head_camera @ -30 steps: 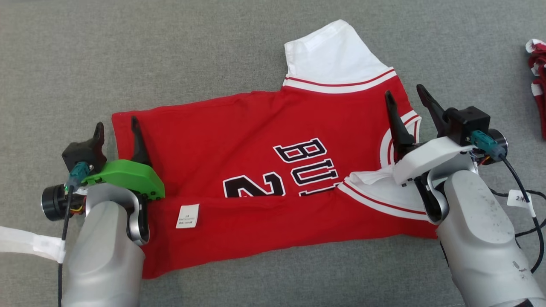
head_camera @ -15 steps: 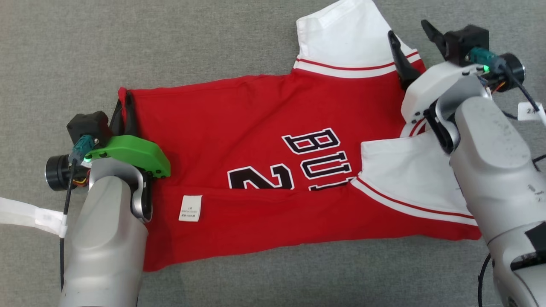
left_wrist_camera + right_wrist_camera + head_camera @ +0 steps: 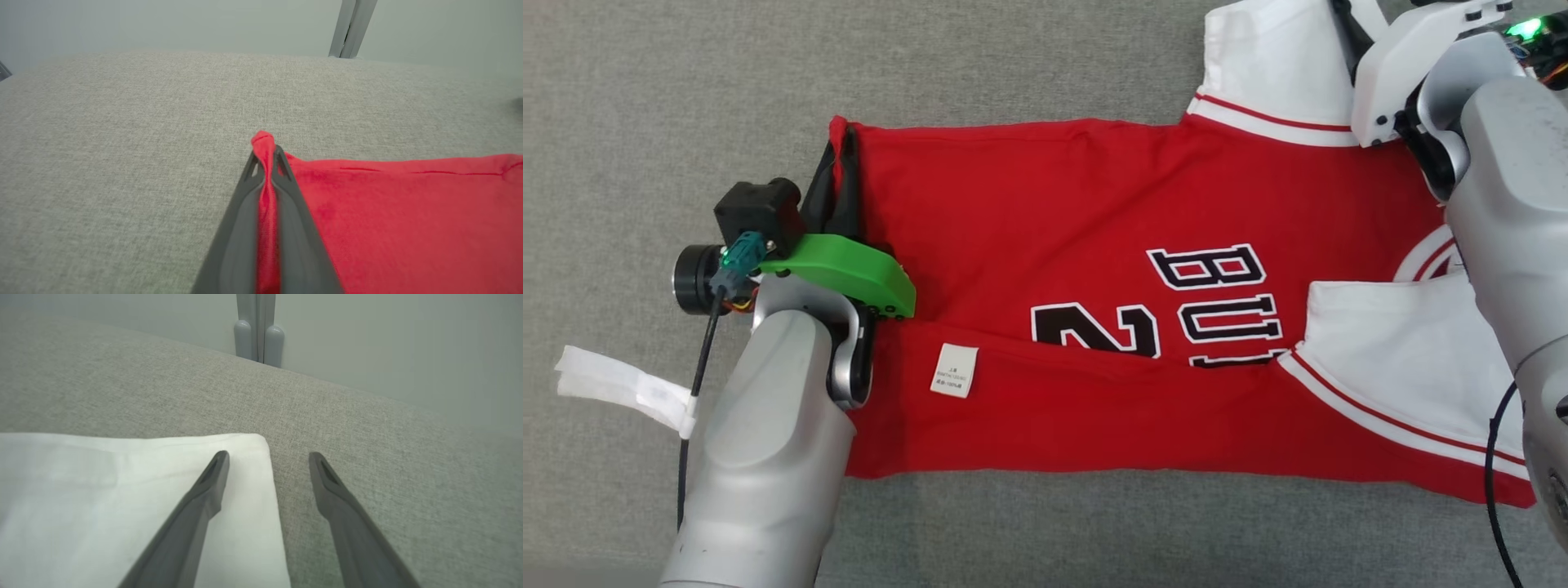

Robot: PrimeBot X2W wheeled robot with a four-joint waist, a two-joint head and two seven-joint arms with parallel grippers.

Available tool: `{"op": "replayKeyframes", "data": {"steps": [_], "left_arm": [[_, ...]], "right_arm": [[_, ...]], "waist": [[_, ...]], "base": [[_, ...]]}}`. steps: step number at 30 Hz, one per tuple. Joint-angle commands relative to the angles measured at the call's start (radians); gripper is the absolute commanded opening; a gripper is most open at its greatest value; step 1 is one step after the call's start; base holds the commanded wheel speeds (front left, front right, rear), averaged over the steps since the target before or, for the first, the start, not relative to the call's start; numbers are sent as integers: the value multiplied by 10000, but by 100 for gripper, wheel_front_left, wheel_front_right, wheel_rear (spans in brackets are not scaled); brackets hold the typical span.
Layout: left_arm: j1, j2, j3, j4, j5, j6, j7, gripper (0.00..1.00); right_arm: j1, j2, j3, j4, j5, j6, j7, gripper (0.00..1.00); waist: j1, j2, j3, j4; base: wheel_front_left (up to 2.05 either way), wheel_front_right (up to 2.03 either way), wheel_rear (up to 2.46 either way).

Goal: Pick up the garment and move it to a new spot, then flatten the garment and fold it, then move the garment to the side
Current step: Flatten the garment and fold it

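Left claw (image 3: 267,157): jaws together, clamped on a bunched corner of the garment (image 3: 1054,204). Red fabric runs up between the fingers and pokes out past the tips. In the head view the left claw (image 3: 840,175) sits at the hem corner on the far side, with the green wrist cover (image 3: 849,273) right behind it.

Right claw (image 3: 269,457): fingers apart, nothing between them. One finger is over the far sleeve (image 3: 122,490), close to its corner, and the other is over bare grey surface (image 3: 388,428). Can't tell if the tips touch the cloth.

The garment is a red jersey with white sleeves, spread flat on the surface. The hem end points toward the surface's left edge. The far sleeve (image 3: 1274,65) points toward the far edge.

The near long side is folded over onto the front. That flap covers the lower part of the black lettering (image 3: 1209,298) and carries a white label (image 3: 953,370). The near sleeve (image 3: 1405,343) lies folded on top of the red.

A white tape tag (image 3: 621,384) on the left arm's cable rests on the surface, beside the hem end.
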Motion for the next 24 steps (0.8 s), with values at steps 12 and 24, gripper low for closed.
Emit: {"op": "replayKeyframes", "data": {"steps": [12,24], "left_arm": [[17,26,-515,-689,-462,560,4,0],[388,33,518,-1272,396,350,4,0]], "right_arm": [[-607,-490,199,753,472,-20,-978,0],[-259,-132,-444,-551,536,-18,-2472,0]], "waist": [[-1,0,242,333],[-1,0,-447,-376]], "base": [[0,0,0],[0,0,0]]}}
